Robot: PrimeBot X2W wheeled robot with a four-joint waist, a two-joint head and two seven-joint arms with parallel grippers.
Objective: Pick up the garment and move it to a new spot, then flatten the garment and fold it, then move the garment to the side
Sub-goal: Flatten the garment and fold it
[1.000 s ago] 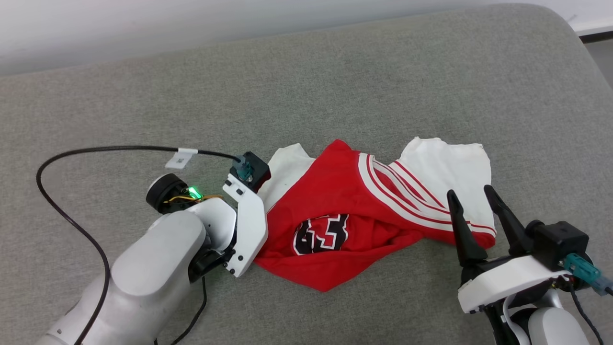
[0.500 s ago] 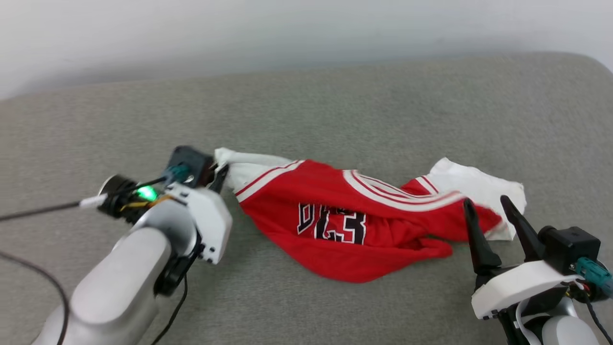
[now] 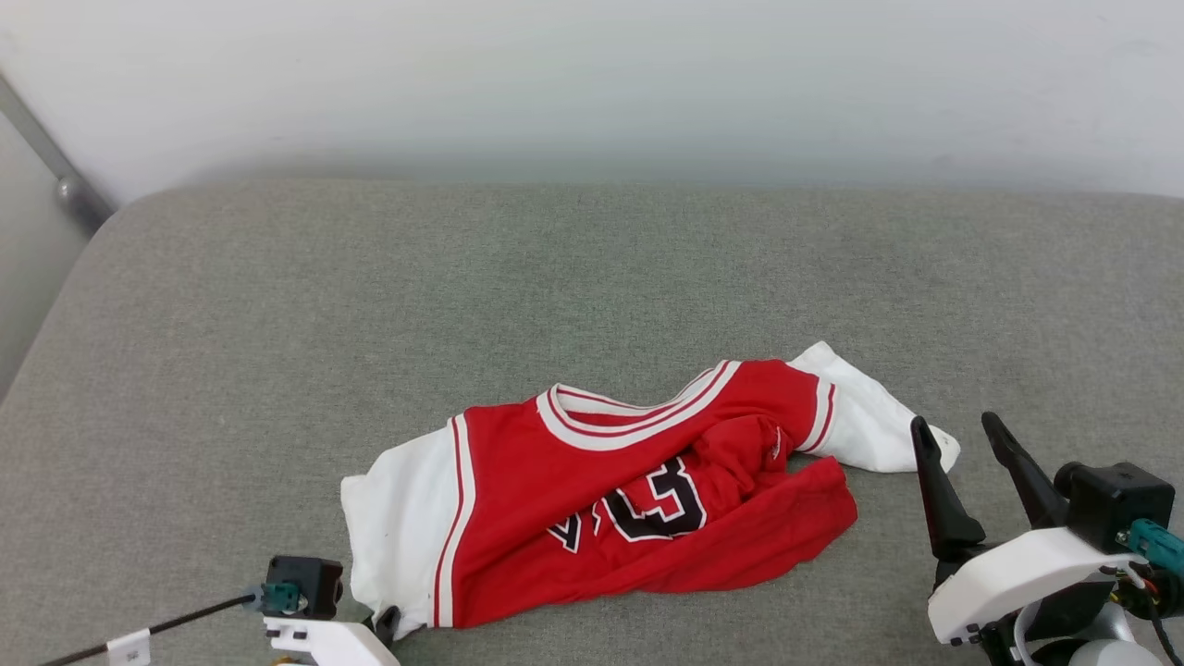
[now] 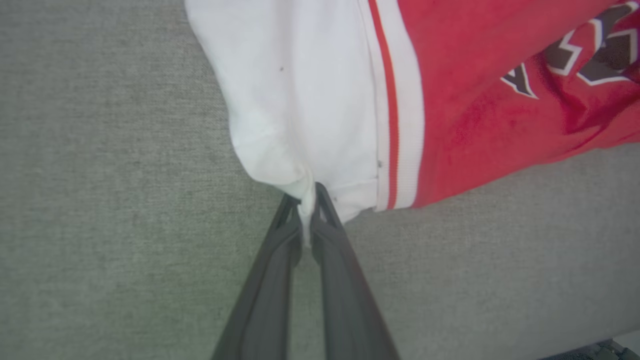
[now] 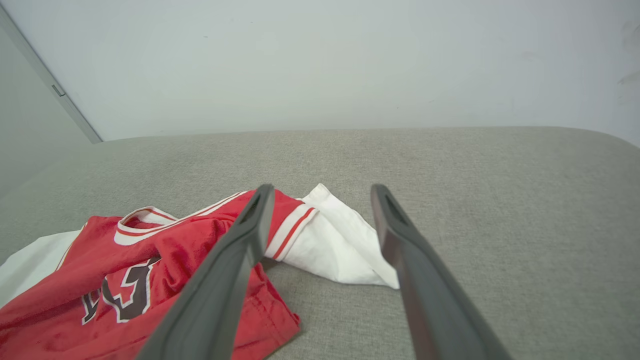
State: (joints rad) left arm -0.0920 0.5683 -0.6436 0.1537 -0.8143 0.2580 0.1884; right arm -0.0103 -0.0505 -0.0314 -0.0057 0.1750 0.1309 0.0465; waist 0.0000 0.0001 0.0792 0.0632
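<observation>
The garment (image 3: 555, 499), a red jersey with white sleeves, striped trim and a black number print, lies crumpled on the grey cushion in the head view. My left gripper (image 4: 306, 199) is shut on the hem of the garment's (image 4: 450, 115) white sleeve. In the head view its wrist (image 3: 314, 629) sits at the bottom edge, by the garment's lower left corner. My right gripper (image 3: 955, 425) stands open just right of the other white sleeve (image 3: 869, 430), touching nothing. In the right wrist view the open fingers (image 5: 240, 250) frame that sleeve (image 5: 340, 250).
A wide grey cushion (image 3: 370, 296) carries everything, with a white wall (image 3: 592, 83) behind it. The cushion's rounded left edge (image 3: 55, 324) meets a grey bar (image 3: 46, 153) at the upper left. A black cable (image 3: 166, 624) trails from the left wrist.
The head camera has shifted. My left gripper has dragged the white sleeve toward the near left, and the garment now lies wider with its collar showing. The right gripper stays open.
</observation>
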